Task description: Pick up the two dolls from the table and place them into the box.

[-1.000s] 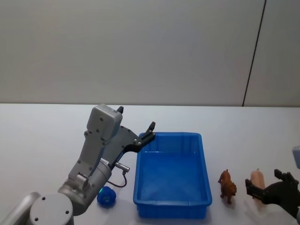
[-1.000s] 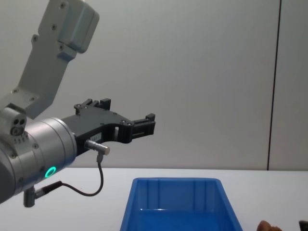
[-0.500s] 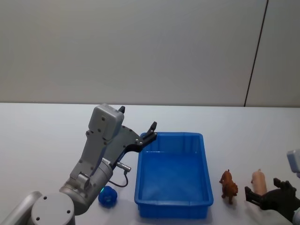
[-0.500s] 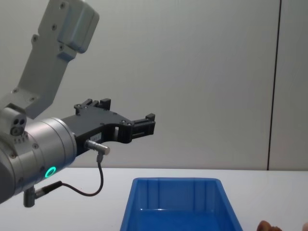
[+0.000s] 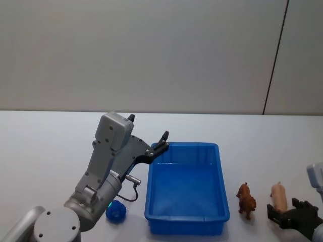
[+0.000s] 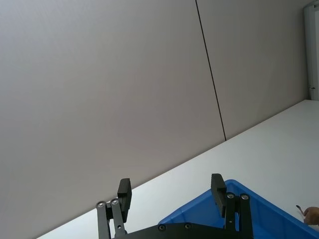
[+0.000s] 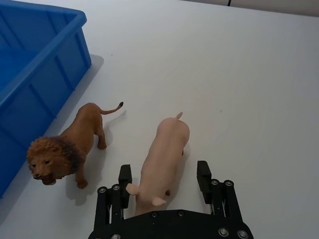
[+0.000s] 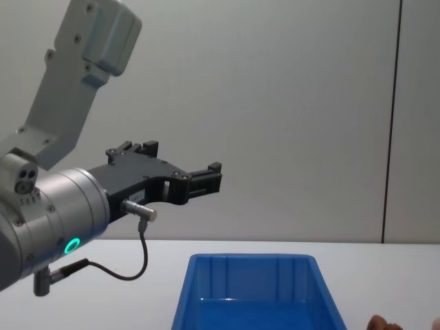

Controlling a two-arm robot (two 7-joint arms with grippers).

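Observation:
Two dolls stand on the white table (image 5: 40, 151) to the right of the blue box (image 5: 184, 146): a brown lion (image 5: 246, 197) and a peach pig (image 5: 278, 195). In the right wrist view the lion (image 7: 67, 147) is beside the box wall (image 7: 45, 55), and the pig (image 7: 162, 149) lies between my right gripper's fingers. My right gripper (image 7: 163, 175) is open, straddling the pig's near end, low at the table's front right (image 5: 285, 214). The left gripper (image 5: 146, 127) hangs open in the air over the box's left rim, holding nothing (image 8: 180, 158) (image 6: 170, 186).
A small rounded blue thing (image 5: 115, 210) lies on the table left of the box, by my left arm's base. The box (image 8: 251, 260) holds nothing that I can see. A grey wall stands behind the table.
My right gripper has come down toward the table, around the pig's near end. Left arm, lion and box have stayed put.

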